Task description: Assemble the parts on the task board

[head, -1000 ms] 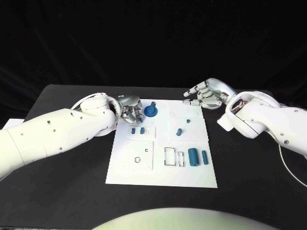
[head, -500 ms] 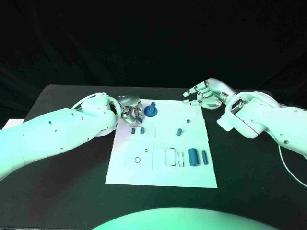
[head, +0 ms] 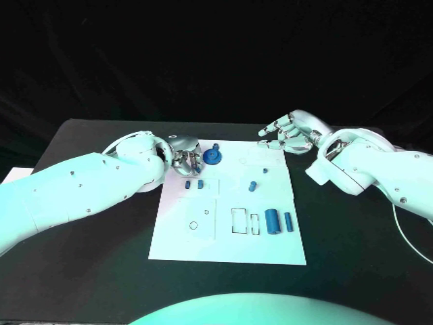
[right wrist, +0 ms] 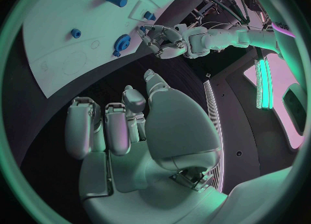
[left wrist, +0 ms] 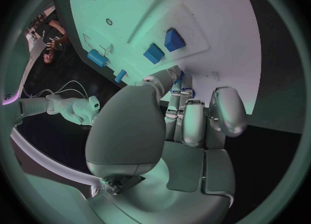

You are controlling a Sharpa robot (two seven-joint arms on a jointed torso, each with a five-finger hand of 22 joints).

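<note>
The white task board (head: 226, 237) lies in the middle of the black table. A blue gear (head: 212, 157) sits at its far left corner, with a small blue piece (head: 216, 147) just beyond it. My left hand (head: 185, 160) is right beside the gear with its fingers curled. A bit of blue shows between the fingertips (left wrist: 183, 92), and I cannot tell whether they grip anything. My right hand (head: 291, 134) hovers at the board's far right corner, fingers loosely bent and holding nothing (right wrist: 129, 125). Two blue blocks (head: 194, 183), a short peg (head: 253, 184) and a blue cylinder (head: 272, 220) lie on the board.
A thin blue bar (head: 289, 221) lies next to the cylinder, beside two rectangular slots (head: 240, 221). A square plate with holes (head: 197, 220) takes up the board's near left. A white sheet (head: 17, 173) lies at the table's left edge.
</note>
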